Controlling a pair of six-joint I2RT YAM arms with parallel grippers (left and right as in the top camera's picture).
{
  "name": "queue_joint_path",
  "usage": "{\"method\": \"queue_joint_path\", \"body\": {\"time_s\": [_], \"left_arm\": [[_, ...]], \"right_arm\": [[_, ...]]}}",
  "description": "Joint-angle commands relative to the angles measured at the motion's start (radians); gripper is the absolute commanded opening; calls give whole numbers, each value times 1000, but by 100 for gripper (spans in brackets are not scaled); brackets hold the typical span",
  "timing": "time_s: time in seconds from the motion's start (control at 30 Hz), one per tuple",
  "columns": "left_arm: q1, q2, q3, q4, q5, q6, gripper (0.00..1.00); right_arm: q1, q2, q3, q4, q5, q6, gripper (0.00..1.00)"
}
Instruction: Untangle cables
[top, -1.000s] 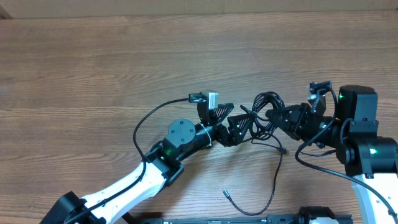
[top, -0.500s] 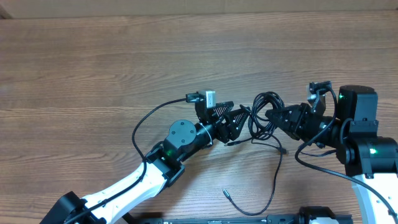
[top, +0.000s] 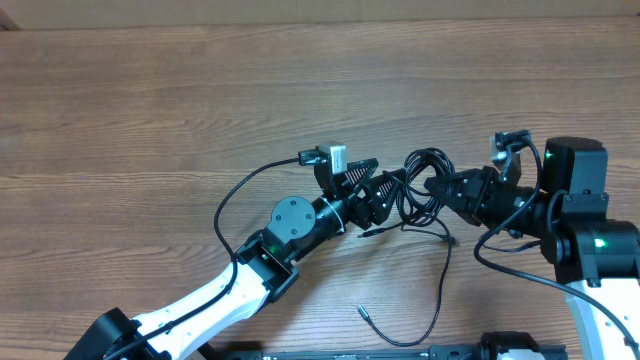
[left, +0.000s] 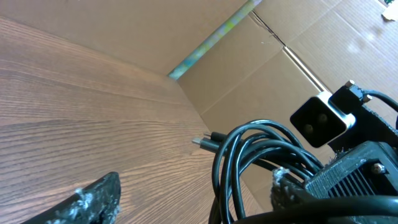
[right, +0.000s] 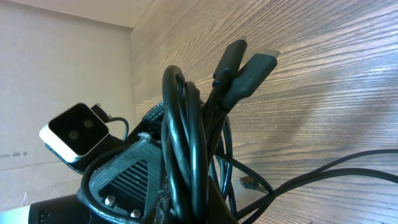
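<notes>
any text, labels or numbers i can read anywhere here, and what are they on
No readable text in any view.
Faint marks at the left edge of the right wrist view: too small to read.
Cables and cardboard: no labels visible.

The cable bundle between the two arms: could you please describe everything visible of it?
The cable bundle is several thin black cords looped together, with two dark plug ends sticking out beside each other. It sits between the claws: the right claw appears to grip it, the open left claw is beside its loops. One loose strand trails across the wooden table.
</notes>
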Motion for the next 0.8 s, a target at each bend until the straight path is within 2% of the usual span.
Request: {"method": "queue_joint_path", "body": {"time_s": [0.0, 0.2, 0.37, 0.6, 0.63, 0.73, 0.77], "left_arm": [[-6, -10, -6, 6, -16, 5, 72], [-6, -10, -6, 6, -18, 5, 61], [-6, -10, -6, 7, -18, 5, 41], [-8, -10, -6, 56, 6, 12, 35], [-8, -10, -6, 60, 12, 25, 31], [-8, -10, -6, 60, 17, 40, 11], [-8, -10, -6, 60, 18, 40, 8]], "right_arm": [[4, -3, 2, 9, -39, -17, 4], [4, -3, 2, 9, -42, -21, 4], [4, -3, 2, 9, -42, -21, 4], [4, -3, 2, 10, -49, -39, 4], [4, -3, 2, 10, -49, -39, 4], [4, -3, 2, 9, -49, -39, 4], [4, -3, 2, 10, -49, -39, 4]]}}
